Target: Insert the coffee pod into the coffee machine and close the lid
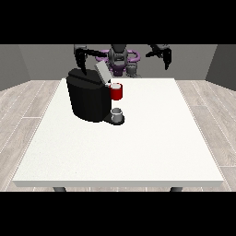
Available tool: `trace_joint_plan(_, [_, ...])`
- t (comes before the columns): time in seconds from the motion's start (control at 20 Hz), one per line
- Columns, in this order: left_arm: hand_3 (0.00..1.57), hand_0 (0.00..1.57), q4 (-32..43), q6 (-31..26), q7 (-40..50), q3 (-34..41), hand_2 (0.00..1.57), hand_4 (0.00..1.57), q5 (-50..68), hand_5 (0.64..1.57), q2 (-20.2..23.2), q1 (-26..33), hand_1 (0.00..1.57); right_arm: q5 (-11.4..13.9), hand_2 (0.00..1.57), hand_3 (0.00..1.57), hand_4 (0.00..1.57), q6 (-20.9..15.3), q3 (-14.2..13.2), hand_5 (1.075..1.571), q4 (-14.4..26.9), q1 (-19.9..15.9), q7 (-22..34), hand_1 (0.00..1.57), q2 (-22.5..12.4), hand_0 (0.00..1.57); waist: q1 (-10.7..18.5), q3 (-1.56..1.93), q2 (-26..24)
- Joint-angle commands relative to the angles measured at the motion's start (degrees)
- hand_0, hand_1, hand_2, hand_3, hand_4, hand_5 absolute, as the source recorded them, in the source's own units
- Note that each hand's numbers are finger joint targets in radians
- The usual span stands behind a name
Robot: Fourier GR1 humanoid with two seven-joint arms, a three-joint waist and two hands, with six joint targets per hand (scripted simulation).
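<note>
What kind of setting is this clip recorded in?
Probably a bare test room for tabletop work: a large white table on a wood-plank floor with plain grey walls, and only a black coffee machine with a small cup on it.

The black coffee machine (87, 99), its grey lid (102, 72) tilted up and a small cup (117, 114) at its base, blocks the table's (152, 147) upper left, while the right half and whole lower part lie open for passage.

Bare room: white table (138, 152), wooden floor (27, 110), grey walls (46, 60).
</note>
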Motion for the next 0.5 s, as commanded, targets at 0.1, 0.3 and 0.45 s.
trace_joint_plan(0.1, [0.00, 0.00, -6.8, -0.5, 2.9, 0.7, 0.00, 0.38, 3.4, 1.571, 2.1, 2.3, 0.00, 0.5, 0.00, 0.00, 0.00, 0.0, 2.2, 1.571, 2.1, -4.4, 0.4, 0.00, 1.0, 0.00, -1.5, -0.01, 2.7])
trace_joint_plan(0.3, [0.00, 0.00, -10.5, 1.5, 3.4, -1.4, 0.00, 0.38, 2.4, 1.571, 1.1, 5.9, 0.00, 1.8, 0.00, 0.00, 0.00, 0.2, 3.8, 1.571, 3.1, -5.3, -0.6, 0.00, 1.4, 0.00, -1.6, 0.00, 3.1])
trace_joint_plan(0.45, [0.00, 0.00, -12.9, -2.0, 3.6, 0.4, 0.00, 0.31, 5.0, 1.571, 4.5, 6.0, 0.00, 1.6, 0.00, 0.00, 0.00, -0.1, 2.1, 1.571, 5.7, -6.7, -3.3, 0.00, 0.2, 0.00, 0.4, 0.00, 5.3])
